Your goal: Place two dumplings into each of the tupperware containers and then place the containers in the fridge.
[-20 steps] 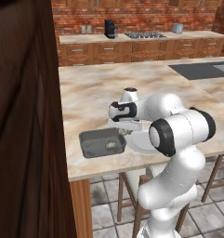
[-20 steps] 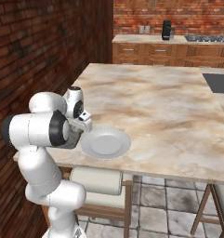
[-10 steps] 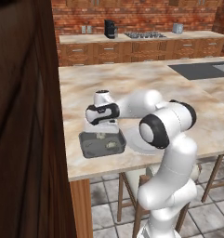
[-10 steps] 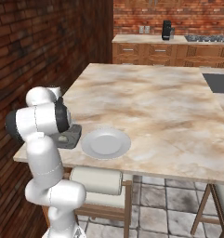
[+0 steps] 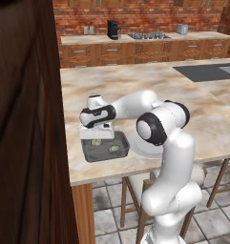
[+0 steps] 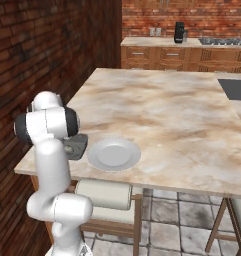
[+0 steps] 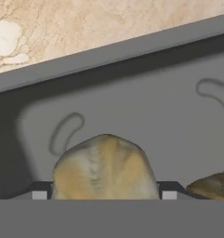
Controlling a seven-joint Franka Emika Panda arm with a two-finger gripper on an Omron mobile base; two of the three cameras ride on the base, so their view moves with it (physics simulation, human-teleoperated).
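Swung left from the plate [image 5: 147, 145], my gripper [image 5: 96, 135] hangs spread above the dark grey container [image 5: 106, 147], a dumpling [image 7: 105, 168] between its tips, seemingly dropped there.

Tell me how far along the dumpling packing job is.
Done: two dumplings lie in the dark grey container. In hand: the open gripper hovers over one dumpling, which sits between its fingertips. Left: filling the other container and moving both containers to the fridge.
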